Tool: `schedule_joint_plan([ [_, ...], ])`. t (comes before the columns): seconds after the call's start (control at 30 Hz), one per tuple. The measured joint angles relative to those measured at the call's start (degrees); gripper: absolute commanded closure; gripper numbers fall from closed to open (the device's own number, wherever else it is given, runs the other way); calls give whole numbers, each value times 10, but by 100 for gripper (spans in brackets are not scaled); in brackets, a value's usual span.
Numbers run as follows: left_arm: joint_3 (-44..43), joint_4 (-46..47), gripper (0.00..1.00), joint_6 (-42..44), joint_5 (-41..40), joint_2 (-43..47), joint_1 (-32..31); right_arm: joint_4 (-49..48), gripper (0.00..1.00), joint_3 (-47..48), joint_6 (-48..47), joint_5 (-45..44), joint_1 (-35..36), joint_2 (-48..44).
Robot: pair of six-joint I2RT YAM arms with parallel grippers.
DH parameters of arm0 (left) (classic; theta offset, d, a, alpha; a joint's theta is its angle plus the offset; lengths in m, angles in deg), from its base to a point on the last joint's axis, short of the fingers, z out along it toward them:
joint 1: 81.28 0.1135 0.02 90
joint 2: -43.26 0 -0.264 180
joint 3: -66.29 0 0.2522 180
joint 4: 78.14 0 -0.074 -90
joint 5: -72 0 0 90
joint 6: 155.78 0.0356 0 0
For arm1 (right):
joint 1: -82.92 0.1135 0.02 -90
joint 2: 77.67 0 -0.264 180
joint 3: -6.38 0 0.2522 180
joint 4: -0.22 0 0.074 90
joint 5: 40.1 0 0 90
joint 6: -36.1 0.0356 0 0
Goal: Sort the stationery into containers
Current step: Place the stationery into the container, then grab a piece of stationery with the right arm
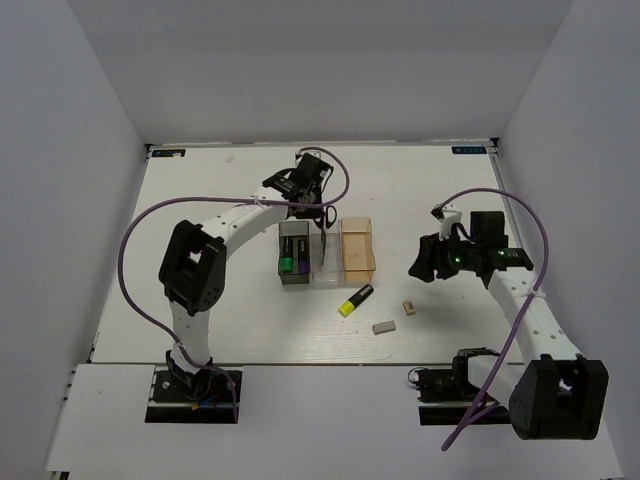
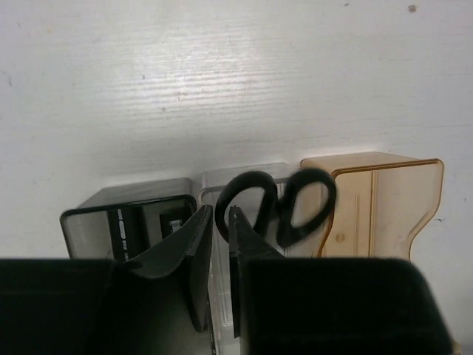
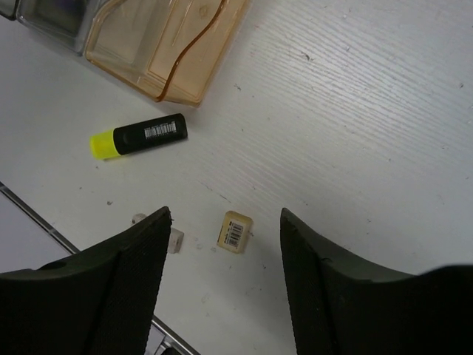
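Hovering with right gripper (image 3: 225, 214) spread wide, beige eraser (image 3: 235, 231) well in front of it. Might skid it sideways if closing off-centre. Can't tell about left gripper (image 2: 219, 211): pinching or clear of the scissors (image 2: 319, 185) just beyond its tips.

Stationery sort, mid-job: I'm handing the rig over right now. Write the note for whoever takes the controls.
Grippers: the left gripper is at the handles of the scissors, jaws a narrow slit apart; grip unclear. The right gripper is open and empty, high over the table behind the beige eraser.
Done: green highlighter and purple highlighter in the dark grey bin; scissors standing in the clear bin.
The orange bin holds nothing.
Left: yellow highlighter, beige eraser and grey eraser lie on the table in front of the bins.
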Motion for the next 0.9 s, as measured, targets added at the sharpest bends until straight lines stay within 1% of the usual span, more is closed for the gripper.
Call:
schedule_joint_plan([
  [0.03,6,4,57,0,0,0,0,2,43,0,-4,0,2,7],
  [0.1,22,9,51,-1,0,1,-2,9,47,0,-12,-2,7,19],
  [0.13,29,9,42,-2,0,1,-2,15,47,0,-16,-6,10,26],
  [0.23,32,2,33,1,1,1,-3,35,48,0,-35,-24,25,46],
  [0.3,29,-4,32,2,0,3,-4,50,48,0,-49,-40,39,60],
  [0.33,25,-8,33,5,0,4,-6,56,48,0,-54,-50,47,66],
  [0.37,23,-10,37,7,-2,8,-9,60,48,0,-58,-57,53,72],
  [0.43,23,-16,50,17,-10,26,-19,67,50,0,-63,-74,68,85],
  [0.47,29,-16,60,26,-16,44,-30,71,50,0,-64,-87,78,90],
  [0.5,40,-13,63,34,-21,67,-41,73,50,0,-64,-97,86,96],
  [0.53,65,-3,63,41,-27,98,-57,73,50,0,-63,-109,95,104],
  [0.57,90,3,63,47,-31,130,-73,73,50,0,-61,-120,102,111],
  [0.63,159,20,58,55,-38,206,-111,76,50,0,-58,-140,117,130],
  [0.67,194,34,50,57,-40,239,-129,76,48,0,-56,-149,123,139],
  [0.73,260,45,42,59,-44,297,-160,78,48,0,-48,-164,130,148],
  [0.77,289,52,36,56,-50,318,-168,78,46,0,-45,-168,133,149],
  [0.8,314,54,34,58,-53,334,-170,78,44,0,-40,-172,134,148],
  [0.9,382,61,33,54,-67,368,-173,78,43,0,-27,-181,138,152],
])
